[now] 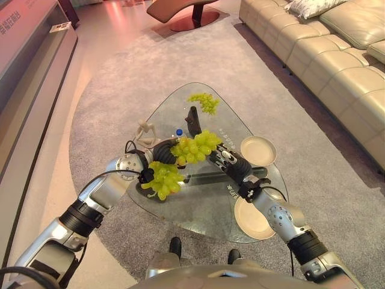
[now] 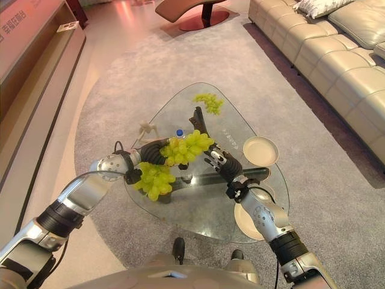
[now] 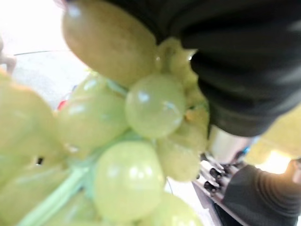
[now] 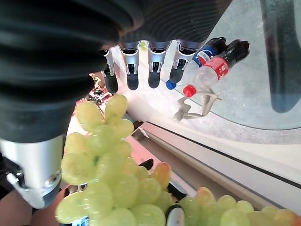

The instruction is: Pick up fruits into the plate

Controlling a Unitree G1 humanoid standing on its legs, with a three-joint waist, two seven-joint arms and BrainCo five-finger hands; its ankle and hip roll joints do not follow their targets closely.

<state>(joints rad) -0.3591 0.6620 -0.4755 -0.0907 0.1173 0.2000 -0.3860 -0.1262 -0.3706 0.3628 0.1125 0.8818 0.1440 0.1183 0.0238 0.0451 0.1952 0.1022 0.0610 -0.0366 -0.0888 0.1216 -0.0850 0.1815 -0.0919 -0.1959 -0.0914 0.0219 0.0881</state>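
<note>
A bunch of green grapes hangs above the glass table, between my two hands. My left hand comes up to it from the left, and the grapes press close against that hand's dark cover. My right hand is at the bunch's right side with its fingers straight and open, the grapes just under its palm. A second bunch sits below my left wrist. A third bunch lies at the table's far end. One cream plate rests at the right, another under my right forearm.
A small bottle with a blue cap, a white figurine and an upright dark object stand mid-table. A beige sofa runs along the right, a long low cabinet along the left, with grey carpet around the table.
</note>
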